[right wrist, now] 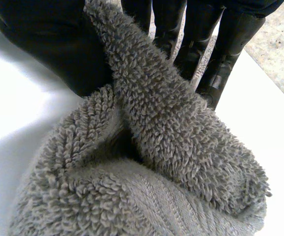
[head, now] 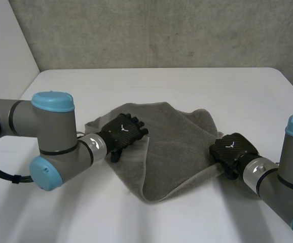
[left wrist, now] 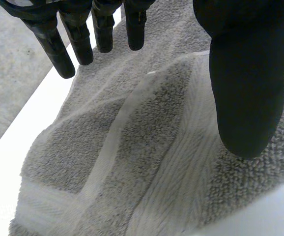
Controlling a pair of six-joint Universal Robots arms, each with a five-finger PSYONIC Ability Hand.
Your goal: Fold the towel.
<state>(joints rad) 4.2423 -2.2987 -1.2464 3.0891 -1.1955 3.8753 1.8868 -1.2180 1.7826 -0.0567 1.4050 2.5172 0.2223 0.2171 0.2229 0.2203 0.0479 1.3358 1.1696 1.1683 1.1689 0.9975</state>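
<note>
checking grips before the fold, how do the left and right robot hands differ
The left black robot hand is open over the left part of the grey terry towel; the right black robot hand pinches its right edge between thumb and fingers. Both work the same towel.

The grey terry towel lies rumpled at the frame's centre, partly folded over itself, with a paler woven band along one end.
</note>
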